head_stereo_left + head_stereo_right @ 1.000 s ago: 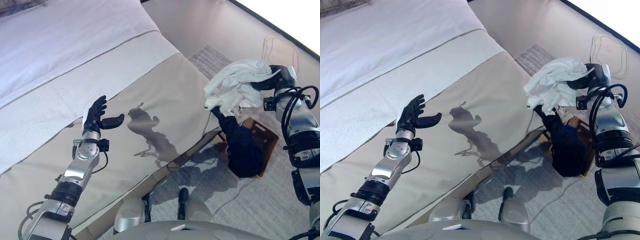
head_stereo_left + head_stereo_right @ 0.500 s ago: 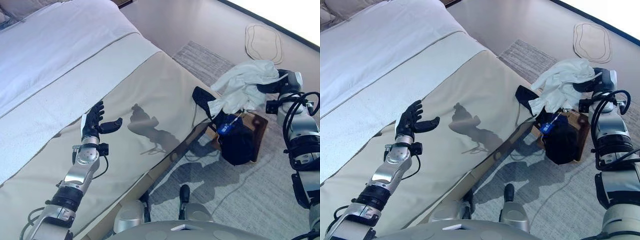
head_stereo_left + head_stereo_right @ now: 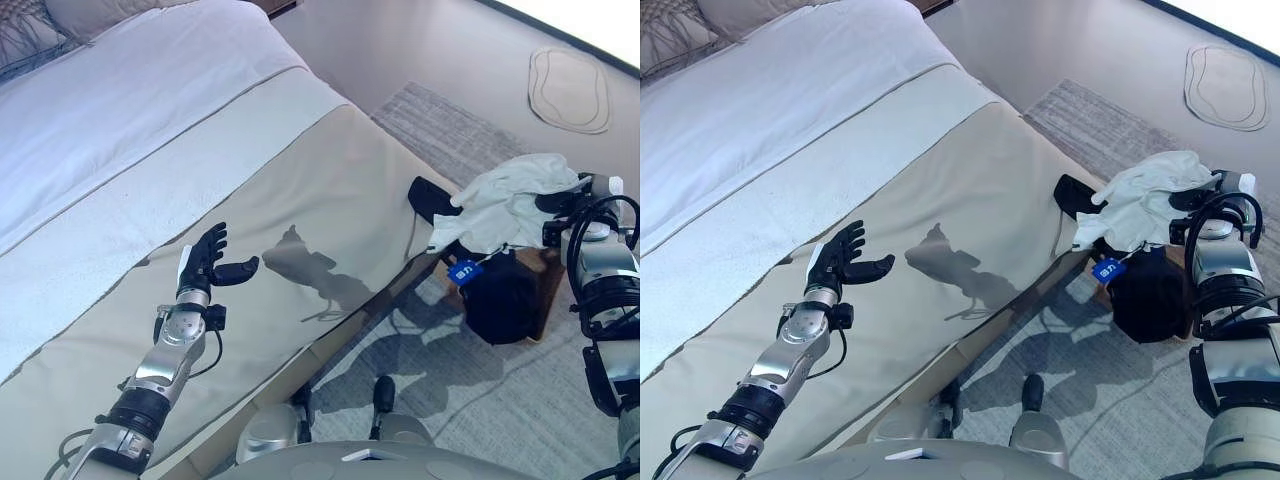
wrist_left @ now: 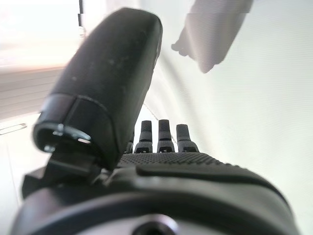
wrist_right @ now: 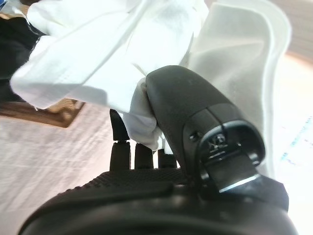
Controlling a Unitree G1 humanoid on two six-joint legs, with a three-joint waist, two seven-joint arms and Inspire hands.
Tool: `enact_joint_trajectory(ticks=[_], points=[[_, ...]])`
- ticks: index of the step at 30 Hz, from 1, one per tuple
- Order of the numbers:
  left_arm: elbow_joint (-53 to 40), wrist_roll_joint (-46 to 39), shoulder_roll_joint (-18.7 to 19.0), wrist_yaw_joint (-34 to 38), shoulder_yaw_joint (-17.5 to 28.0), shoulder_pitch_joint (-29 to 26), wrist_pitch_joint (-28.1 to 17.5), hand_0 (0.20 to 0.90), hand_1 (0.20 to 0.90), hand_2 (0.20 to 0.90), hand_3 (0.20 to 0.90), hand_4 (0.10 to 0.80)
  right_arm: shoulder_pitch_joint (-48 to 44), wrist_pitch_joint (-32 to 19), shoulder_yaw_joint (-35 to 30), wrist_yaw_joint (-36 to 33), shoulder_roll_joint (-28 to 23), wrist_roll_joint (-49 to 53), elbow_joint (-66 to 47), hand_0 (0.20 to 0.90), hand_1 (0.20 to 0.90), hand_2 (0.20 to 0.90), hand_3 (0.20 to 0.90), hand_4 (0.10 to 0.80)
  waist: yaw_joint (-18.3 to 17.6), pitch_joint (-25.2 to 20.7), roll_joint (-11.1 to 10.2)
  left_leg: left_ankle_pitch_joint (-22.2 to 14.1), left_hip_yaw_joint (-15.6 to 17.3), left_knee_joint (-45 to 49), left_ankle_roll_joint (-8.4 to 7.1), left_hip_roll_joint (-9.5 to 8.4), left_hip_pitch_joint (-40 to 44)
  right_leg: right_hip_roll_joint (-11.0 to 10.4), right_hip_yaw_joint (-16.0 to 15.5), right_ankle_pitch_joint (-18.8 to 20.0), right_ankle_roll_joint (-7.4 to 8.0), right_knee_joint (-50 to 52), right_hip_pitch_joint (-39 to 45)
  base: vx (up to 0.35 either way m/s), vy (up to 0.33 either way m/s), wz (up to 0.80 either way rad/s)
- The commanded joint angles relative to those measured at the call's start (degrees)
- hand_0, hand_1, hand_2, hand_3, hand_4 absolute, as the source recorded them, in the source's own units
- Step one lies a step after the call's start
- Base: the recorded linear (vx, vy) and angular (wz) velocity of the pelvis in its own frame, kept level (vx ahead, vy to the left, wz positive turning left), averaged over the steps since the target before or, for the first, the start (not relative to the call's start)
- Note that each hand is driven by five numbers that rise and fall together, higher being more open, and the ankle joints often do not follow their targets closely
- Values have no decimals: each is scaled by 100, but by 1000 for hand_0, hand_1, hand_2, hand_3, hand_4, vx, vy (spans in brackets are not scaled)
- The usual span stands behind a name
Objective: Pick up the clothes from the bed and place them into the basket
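My right hand point(image 3: 562, 203) is shut on a white garment point(image 3: 505, 200) and holds it just above the basket point(image 3: 549, 300), a brown one on the floor beside the bed. In the right wrist view the thumb point(image 5: 190, 117) pinches the white cloth point(image 5: 112, 54). Dark clothes point(image 3: 505, 298) with a blue tag point(image 3: 467, 271) fill the basket, and a dark strip point(image 3: 432, 197) lies over the bed's edge. My left hand point(image 3: 206, 264) is open, fingers straight, above the beige bed cover point(image 3: 330, 190); its own wrist view shows the fingers point(image 4: 166, 133) over the cover.
The bed has a white duvet point(image 3: 130, 110) and a pillow point(image 3: 90, 12) at the head. A grey rug point(image 3: 450, 130) lies on the floor beside the bed, with an oval mat point(image 3: 570, 88) farther off.
The whole view has shifted, so the camera moved. My right hand with the white garment has come down closer to the basket. My left hand keeps its open pose.
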Motion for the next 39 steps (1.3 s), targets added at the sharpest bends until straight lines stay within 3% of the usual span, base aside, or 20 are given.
enact_joint_trajectory(ticks=[1,11,25,26,27,28,39], points=[[-289,168,324,-1,-171,-170,-537,900,900,900,900,800,-1228,-232,450,-518,-922,-470,148,300,300,300,200,100,39,-258,53,-304,-764,-40,-237,17,-45,337,29,-54,-2,56,-30,13,-39,0],[-339,65,426,-71,-248,-166,-657,900,900,900,900,800,-1323,-149,362,-566,-1376,-460,735,300,300,300,200,100,-39,14,271,-243,-689,-40,-278,8,-201,307,38,-52,-14,80,-208,-11,-4,0],[-502,46,370,-106,-313,-110,-682,900,900,900,900,800,-1141,-288,258,-494,-1706,-577,686,300,300,300,200,100,-205,183,532,-217,-545,-32,-378,15,-204,258,73,-71,-22,102,-276,-4,0,-1],[-511,38,367,-112,-309,-92,-703,900,900,900,900,800,-1153,-288,256,-492,-1746,-597,663,453,453,453,378,278,-217,203,557,-212,-540,-27,-389,11,-211,254,75,-74,-23,106,-284,-32,8,0],[-516,32,363,-137,-303,-76,-717,900,900,900,900,800,-1140,-327,232,-512,-1761,-654,663,813,813,813,798,698,-226,216,584,-209,-534,-22,-401,14,-215,245,73,-77,-22,106,-286,0,0,0],[-534,39,352,-144,-306,-58,-721,900,900,900,900,800,-1124,-393,231,-514,-1771,-704,647,900,900,900,900,800,-232,224,605,-204,-529,-22,-409,17,-218,238,73,-76,-23,105,-289,-9,7,-3],[-604,62,356,-207,-290,43,-645,900,900,900,900,800,-851,-423,151,-312,-1843,-700,397,900,900,900,900,800,-294,150,604,-231,-464,-23,-423,27,-135,222,81,-104,-10,104,-228,15,3,-4]])
